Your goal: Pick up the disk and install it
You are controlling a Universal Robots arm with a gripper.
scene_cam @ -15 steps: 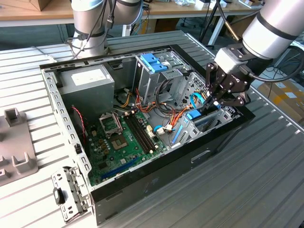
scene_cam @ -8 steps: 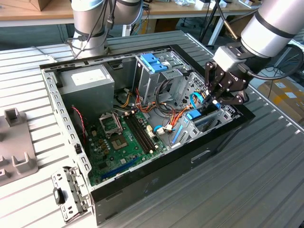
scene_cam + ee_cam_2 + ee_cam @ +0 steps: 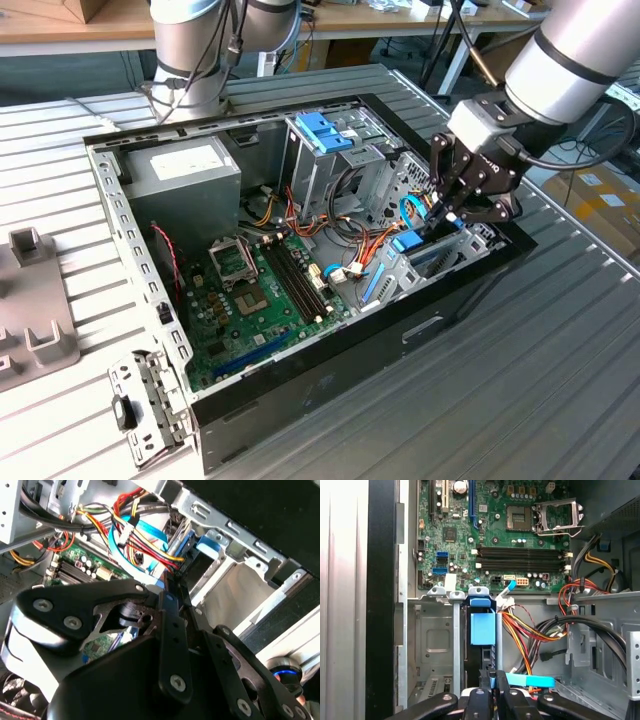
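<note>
The disk (image 3: pixel 482 626) stands on edge in the low drive bay at the front of the open computer case (image 3: pixel 130 260), its bright blue carrier frame facing up. In the exterior view the disk (image 3: pixel 410 243) sits at the case's right side, just below my gripper (image 3: pixel 443 216). My gripper (image 3: pixel 493 681) hangs over the bay with its two black fingers (image 3: pixel 502 684) close together, a sliver of the blue carrier edge between them. In the second wrist view the fingertips (image 3: pixel 172 587) reach toward the blue frame (image 3: pixel 207 545) in the metal bay.
Red, yellow and blue cables (image 3: pixel 530 630) run right beside the bay. The green motherboard (image 3: pixel 260 290) and grey power supply (image 3: pixel 185 170) fill the case's left part. A drive cage with a blue bracket (image 3: pixel 325 130) rises at the back. A grey fixture (image 3: pixel 30 300) stands at the exterior view's left.
</note>
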